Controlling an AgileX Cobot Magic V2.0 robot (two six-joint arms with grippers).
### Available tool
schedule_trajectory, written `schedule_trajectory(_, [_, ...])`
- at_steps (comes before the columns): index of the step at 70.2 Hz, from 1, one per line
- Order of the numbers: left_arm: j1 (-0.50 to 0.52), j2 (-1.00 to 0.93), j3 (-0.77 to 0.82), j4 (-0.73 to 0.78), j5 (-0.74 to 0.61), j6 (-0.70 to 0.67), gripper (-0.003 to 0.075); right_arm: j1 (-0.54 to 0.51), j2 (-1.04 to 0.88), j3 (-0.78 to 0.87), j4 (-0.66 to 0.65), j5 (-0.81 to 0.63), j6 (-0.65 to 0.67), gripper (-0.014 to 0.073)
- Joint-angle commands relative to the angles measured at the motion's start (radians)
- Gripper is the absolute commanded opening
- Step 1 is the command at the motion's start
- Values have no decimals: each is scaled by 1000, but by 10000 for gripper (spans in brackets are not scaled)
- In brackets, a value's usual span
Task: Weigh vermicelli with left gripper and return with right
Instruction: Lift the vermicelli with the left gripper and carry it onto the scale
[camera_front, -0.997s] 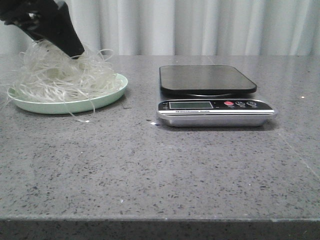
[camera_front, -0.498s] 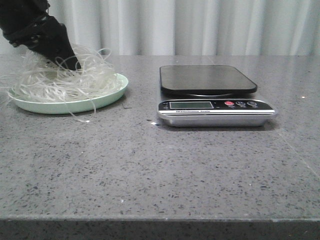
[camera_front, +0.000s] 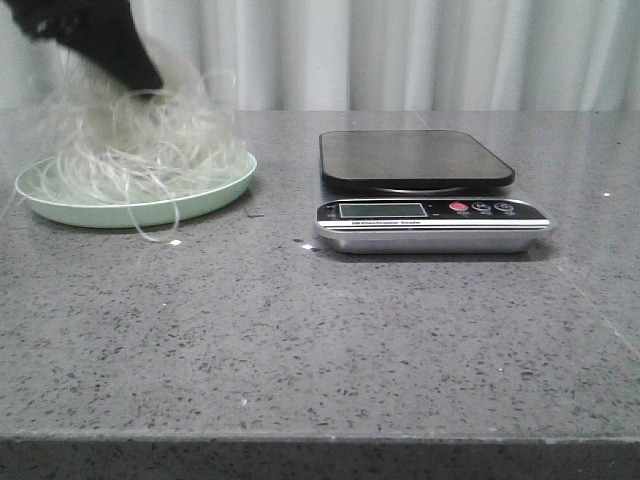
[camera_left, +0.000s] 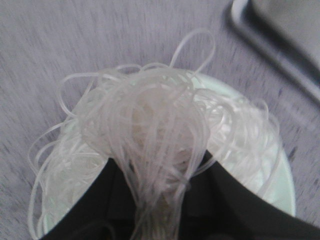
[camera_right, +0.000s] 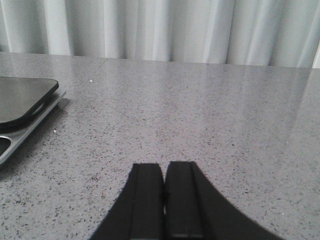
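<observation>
The vermicelli (camera_front: 140, 145) is a blurred whitish tangle stretched upward from the mint-green plate (camera_front: 205, 195) at the table's far left. My black left gripper (camera_front: 148, 88) is above the plate, shut on a bunch of the strands. In the left wrist view the vermicelli (camera_left: 150, 125) runs down between the black fingers (camera_left: 220, 200) of the left gripper (camera_left: 160, 167), with the plate (camera_left: 286, 185) below it. My right gripper (camera_right: 164, 167) is shut and empty, low over bare table to the right of the scale; the front view does not show it.
A digital kitchen scale (camera_front: 415, 160) with a dark platform and a silver front panel (camera_front: 430, 212) stands right of the plate; its platform is bare. The scale's edge (camera_right: 22, 102) shows in the right wrist view. White curtains hang behind the grey speckled table (camera_front: 320, 340).
The left gripper has risen from the mound, pulling the vermicelli up with it; the strands now stand taller and blurred over the plate. The scale has not moved.
</observation>
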Motion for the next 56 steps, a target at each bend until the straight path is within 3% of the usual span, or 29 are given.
schedule_trajectory(1, [-7,-88,-112,-148,-40,-2,145,-6,-15,-7,-8,-75,-2,151])
schedule_trajectory(20, [-133,-98,-281,-209,-60,-2,145,-6,-15,-7,-8,-75,-2,151])
schedule_trajectory(40, [-317,-51,-295,-194,-142,-2,145,-6,-15,-7,-8,-75,-2,151])
schedule_trajectory(56, [-375,41,-295,-192,-148,-2,145,-6,-15,-7,-8,-75,-2,151])
